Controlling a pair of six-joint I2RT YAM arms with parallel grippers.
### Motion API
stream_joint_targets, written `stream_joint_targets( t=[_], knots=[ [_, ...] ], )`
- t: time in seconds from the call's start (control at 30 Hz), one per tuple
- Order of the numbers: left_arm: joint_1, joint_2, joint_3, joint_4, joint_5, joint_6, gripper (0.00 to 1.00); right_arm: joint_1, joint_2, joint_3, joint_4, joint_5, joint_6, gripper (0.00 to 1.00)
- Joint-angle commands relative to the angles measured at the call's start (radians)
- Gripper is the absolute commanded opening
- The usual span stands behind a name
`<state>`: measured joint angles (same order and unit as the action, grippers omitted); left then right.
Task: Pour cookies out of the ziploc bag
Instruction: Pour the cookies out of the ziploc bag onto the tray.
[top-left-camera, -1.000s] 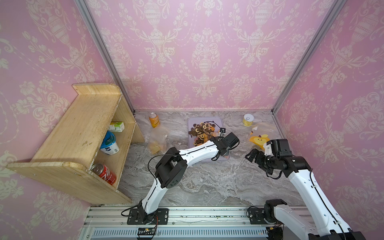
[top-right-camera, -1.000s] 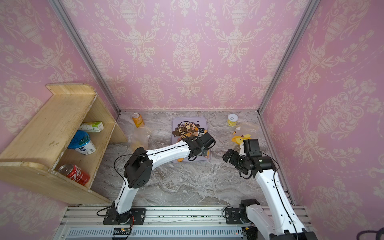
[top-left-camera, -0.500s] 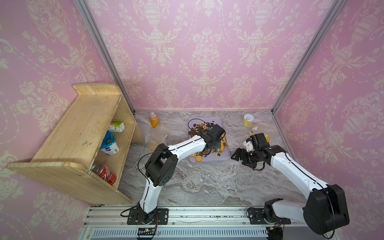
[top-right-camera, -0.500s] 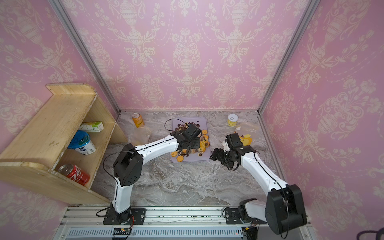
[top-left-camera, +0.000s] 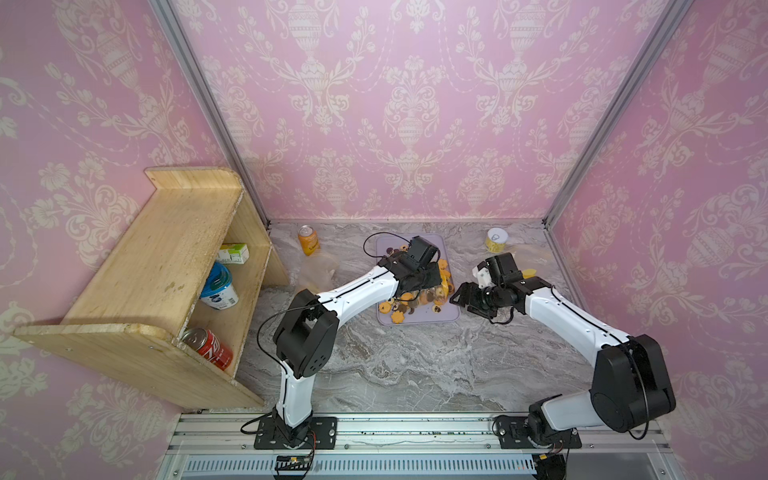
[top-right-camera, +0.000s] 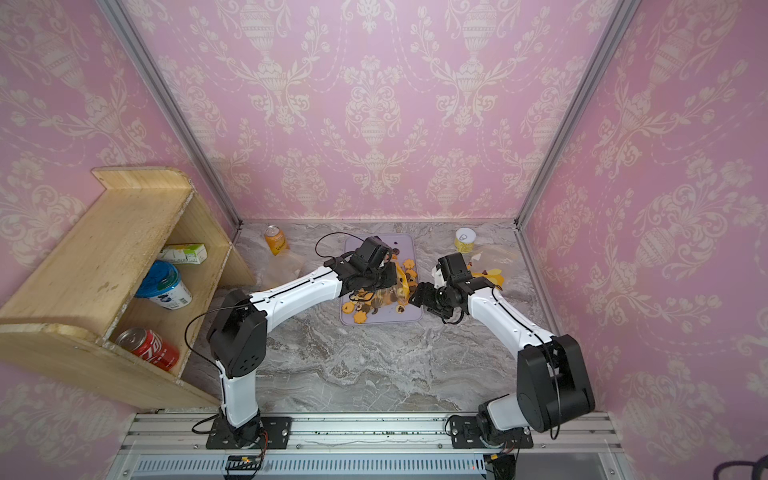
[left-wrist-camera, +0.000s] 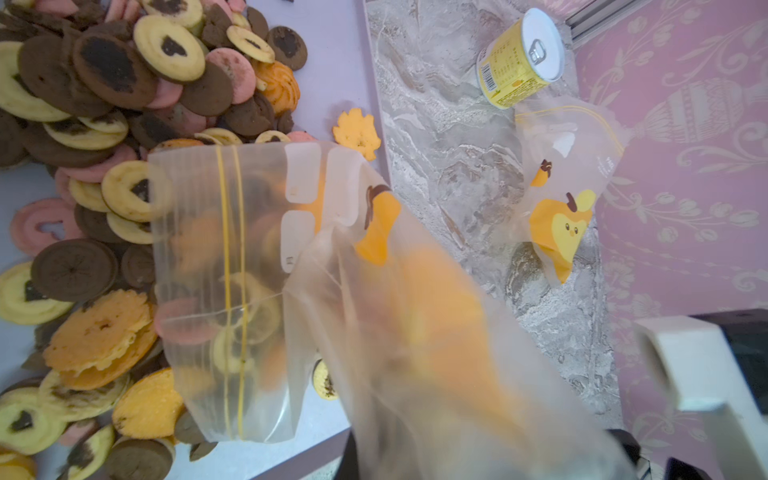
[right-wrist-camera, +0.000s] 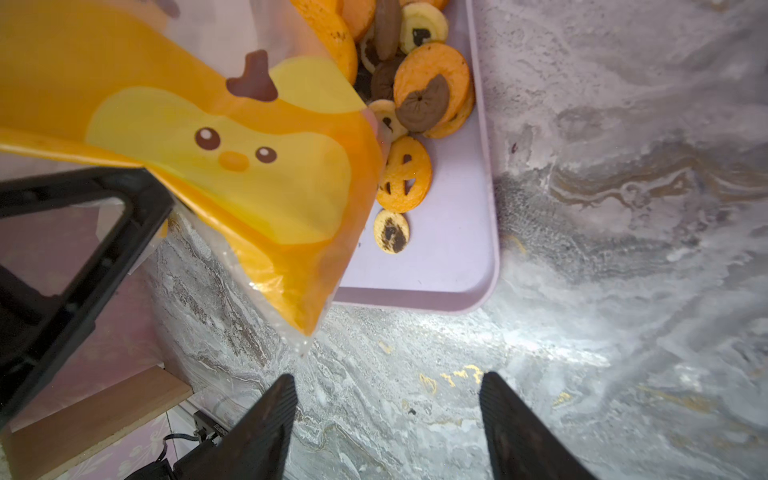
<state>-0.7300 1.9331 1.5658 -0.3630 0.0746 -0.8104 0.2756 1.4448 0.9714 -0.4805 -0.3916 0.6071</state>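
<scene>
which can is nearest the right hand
The yellow can, just behind the right hand; the orange can sits beyond the tray and the red can is in the shelf.

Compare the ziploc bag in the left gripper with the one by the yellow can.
The held bag hangs from the left gripper, mouth over the cookies; the spare bag lies on the marble. Cookies show through the held bag; the spare bag looks empty. Both are clear with orange cartoon prints.
</scene>
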Motion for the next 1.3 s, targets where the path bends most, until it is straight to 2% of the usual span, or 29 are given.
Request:
stream_joint_targets(
  t=[0.0, 0.23, 0.47, 0.7, 0.87, 1.1, 1.27],
  knots=[
    [0.021, -0.035, -0.002, 0.017, 0.042, -0.024, 0.0, 0.018, 0.027, 0.015, 0.044, -0.026, 0.031, 0.69],
    [0.032, -0.051, -0.013, 0.019, 0.053, -0.028, 0.0, 0.04, 0.088, 0.034, 0.074, -0.014, 0.043, 0.64],
    [0.044, -0.061, -0.037, 0.034, 0.069, -0.041, 0.0, 0.054, 0.141, 0.099, 0.13, -0.082, 0.067, 0.49],
    [0.056, -0.068, -0.047, 0.045, 0.083, -0.053, 0.0, 0.077, 0.189, 0.142, 0.159, -0.107, 0.094, 0.46],
    [0.058, -0.076, -0.055, 0.047, 0.085, -0.058, 0.0, 0.077, 0.224, 0.193, 0.114, -0.078, 0.08, 0.41],
    [0.073, -0.08, -0.073, 0.062, 0.097, -0.071, 0.0, 0.077, 0.223, 0.27, 0.137, -0.187, 0.08, 0.34],
    [0.088, -0.08, -0.083, 0.068, 0.106, -0.072, 0.0, 0.077, 0.166, 0.233, 0.025, -0.074, 0.002, 0.34]
  ],
)
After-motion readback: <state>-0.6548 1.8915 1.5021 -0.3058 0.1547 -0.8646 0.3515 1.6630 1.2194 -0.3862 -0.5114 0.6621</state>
